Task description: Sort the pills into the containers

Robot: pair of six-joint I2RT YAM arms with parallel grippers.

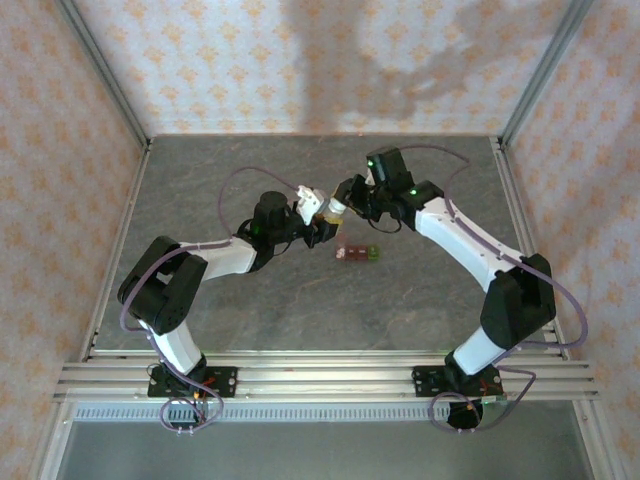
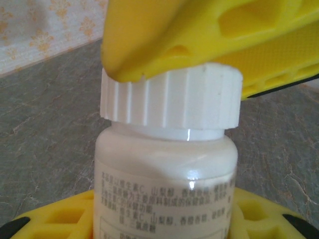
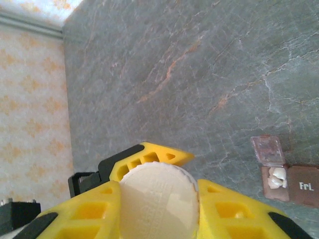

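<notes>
The whole moment turns on the bottle [image 2: 164,164], held above the table [image 3: 199,74] between the two arms. The left gripper [image 2: 164,221] is clamped round the bottle's lower body, a yellow finger on each side of the printed label. The right gripper [image 3: 159,199] comes in from the opposite end, and its fingers pinch the ribbed white cap [image 2: 172,97] on two sides. The right wrist view shows yellow pads pressed against the cap's rim.

What matters is the line-up. The bottle's long axis runs from one gripper straight to the other, and the right wrist camera looks nearly flat onto the cap's top. The cap's turning axis therefore lies close to the right wrist's own roll axis. The likely next step is a twist of the right wrist to loosen the cap while the left gripper braces the body. If the pinch sits off centre, the ribs could slip.

The containers [image 1: 357,253] lie on the table below the bottle, toward the arm bases and a little to the right-arm side, well apart from both grippers. One compartment's lid stands open, with white pills [image 3: 275,178] already inside. The left arm is the nearer one.
</notes>
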